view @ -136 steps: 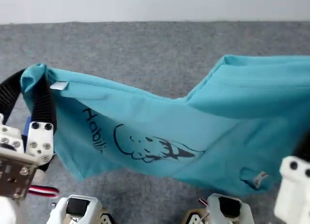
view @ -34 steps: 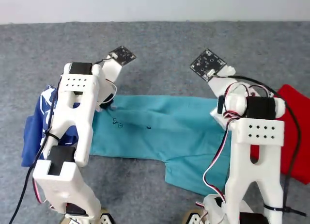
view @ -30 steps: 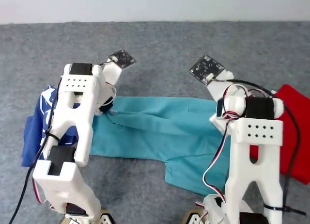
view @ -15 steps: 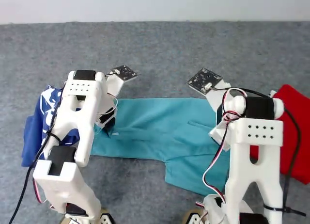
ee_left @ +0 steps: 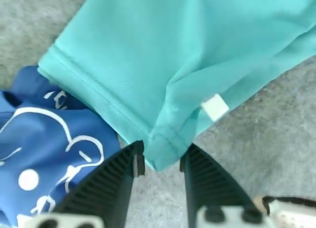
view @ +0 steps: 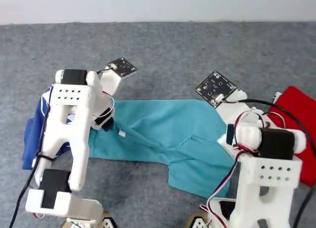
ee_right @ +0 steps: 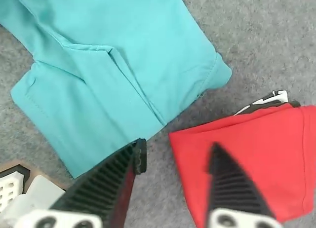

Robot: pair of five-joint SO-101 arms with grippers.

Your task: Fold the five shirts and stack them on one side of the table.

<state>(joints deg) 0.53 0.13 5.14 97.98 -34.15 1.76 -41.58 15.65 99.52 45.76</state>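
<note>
The teal shirt (view: 168, 134) lies in a long strip across the middle of the grey table, with a crease running over it and a sleeve flap sticking out toward the near edge. My left gripper (ee_left: 160, 156) is open low over its left end. The hem corner of the teal shirt (ee_left: 163, 55) and its white tag (ee_left: 215, 107) lie between and just beyond the fingers. My right gripper (ee_right: 175, 151) stands open over the gap where the teal shirt (ee_right: 108, 65) ends and a red shirt (ee_right: 247, 144) begins.
A blue printed shirt (view: 32, 134) lies bunched at the left, partly under the left arm (view: 74, 114) and seen as blue shirt (ee_left: 44, 139). The red shirt (view: 298, 109) lies at the right edge, with black-and-white cloth (ee_right: 269, 98) peeking from under it. Bare carpet (view: 163, 50) stretches behind.
Seconds ago the teal shirt hung spread in the air between the arms; it now lies on the table. Within the last second both arms drew back toward the near edge, dragging a fold over it.
</note>
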